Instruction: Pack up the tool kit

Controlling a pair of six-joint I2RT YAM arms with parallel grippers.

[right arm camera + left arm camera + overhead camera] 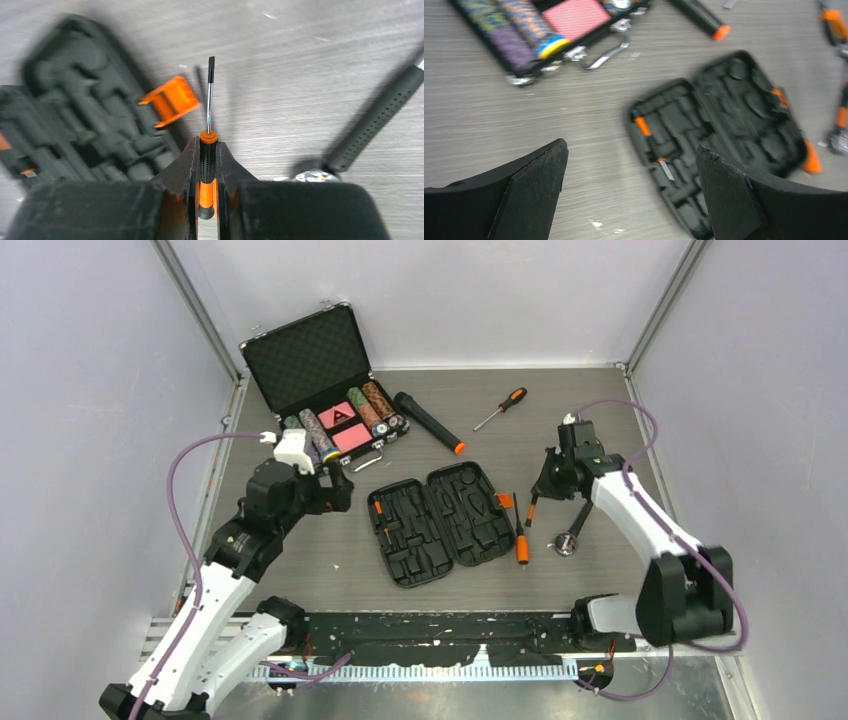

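Right claw (207, 150) is clamped on a small screwdriver (210, 95). Jaws pinch its ribbed black-and-orange handle, w/ the thin shaft pointing up and twd the back, the handle's end twd the table. The handle hangs just beside the orange latch (172, 100) on the right edge of the tool kit case (440, 523). It looks clear of the surface but can't be sure. Left claw (631, 147) is wide apart, holding and touching nothing, hovering over the table on the case's left side w/ its fingers aimed at it.

Case lies open flat mid-table, and the moulded slots are nearly all bare. Only a small orange piece (642, 126) and a tiny orange-and-silver bit (664, 167) show in the left half, too blurred to name.

Not yet in:
- an orange-handled tool (521, 540) lying against the case's right edge
- a black-handled tool (578, 520) w/ a round metal head, near the right arm
- a bigger screwdriver (502, 407), well apart at the far side

So early days imo: one tool in hand, the rest to place, then the lid to shut & latch. Poker chip case (320, 390) and flashlight (428, 422) sit at the back, not part of the kit
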